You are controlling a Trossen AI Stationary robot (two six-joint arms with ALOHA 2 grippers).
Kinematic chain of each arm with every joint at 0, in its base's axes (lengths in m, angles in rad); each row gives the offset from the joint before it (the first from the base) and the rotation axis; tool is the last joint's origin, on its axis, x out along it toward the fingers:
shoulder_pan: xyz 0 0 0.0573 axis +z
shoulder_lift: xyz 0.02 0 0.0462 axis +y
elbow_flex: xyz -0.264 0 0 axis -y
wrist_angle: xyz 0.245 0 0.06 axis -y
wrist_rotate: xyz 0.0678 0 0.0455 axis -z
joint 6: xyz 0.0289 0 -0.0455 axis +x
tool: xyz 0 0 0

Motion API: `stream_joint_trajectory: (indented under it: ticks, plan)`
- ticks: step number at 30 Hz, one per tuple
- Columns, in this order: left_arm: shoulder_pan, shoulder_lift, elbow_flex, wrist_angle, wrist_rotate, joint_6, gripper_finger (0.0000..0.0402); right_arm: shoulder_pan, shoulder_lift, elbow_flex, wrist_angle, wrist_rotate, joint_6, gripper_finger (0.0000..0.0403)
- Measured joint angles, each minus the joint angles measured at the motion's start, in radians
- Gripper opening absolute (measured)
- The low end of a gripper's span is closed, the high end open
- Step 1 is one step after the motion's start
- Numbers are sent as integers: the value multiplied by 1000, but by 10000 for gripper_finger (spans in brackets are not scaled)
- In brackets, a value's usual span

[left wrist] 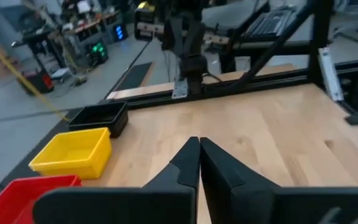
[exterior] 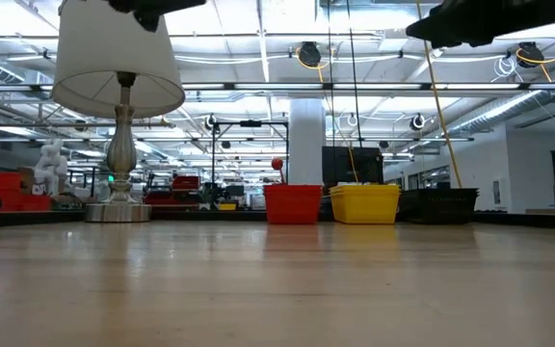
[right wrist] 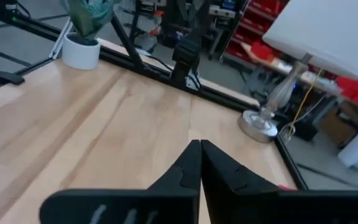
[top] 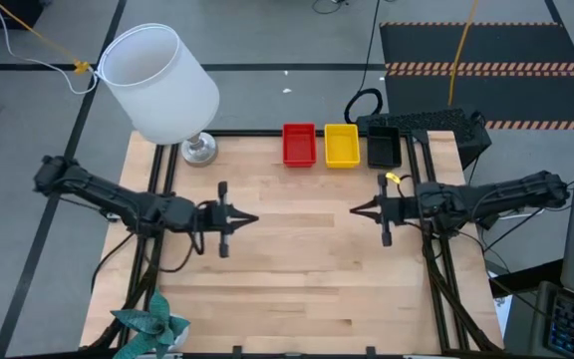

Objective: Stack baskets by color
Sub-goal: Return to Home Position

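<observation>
Plant: spiky green leaves in a white pot, at the near left corner of the worktop.
Lamp: white drum shade on a turned metal stem with a round base, at the far left corner.
Left end effector: dark, held above the bare wood left of centre; fingers pressed together, holding nothing.
Red basket: shallow plastic rectangle at the far edge, first in a row of three. Whether more are nested inside cannot be told.
Yellow basket: same shape, just beside the red one.
Black basket: same shape, just beside the yellow one, at the right end of the row.
Right end effector: faces the left one across the middle, well apart from the baskets; fingers together, holding nothing.
Worktop: pale wood planks with visible grain, in a black metal frame.
Room: grey floor, striped mat at the far right, ceiling strip lights.
</observation>
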Motion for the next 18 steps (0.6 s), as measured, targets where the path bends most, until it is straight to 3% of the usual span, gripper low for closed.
stream_joint_trajectory:
  ticks: [10, 18]
  plan:
    - [15, -158, -240, 183, 34, 43, 3, -28, -48, -116, 123, 1, -90, 0]
    - [53, -213, -313, 180, 25, 25, 29, -125, -135, -267, 180, -1, -103, 0]
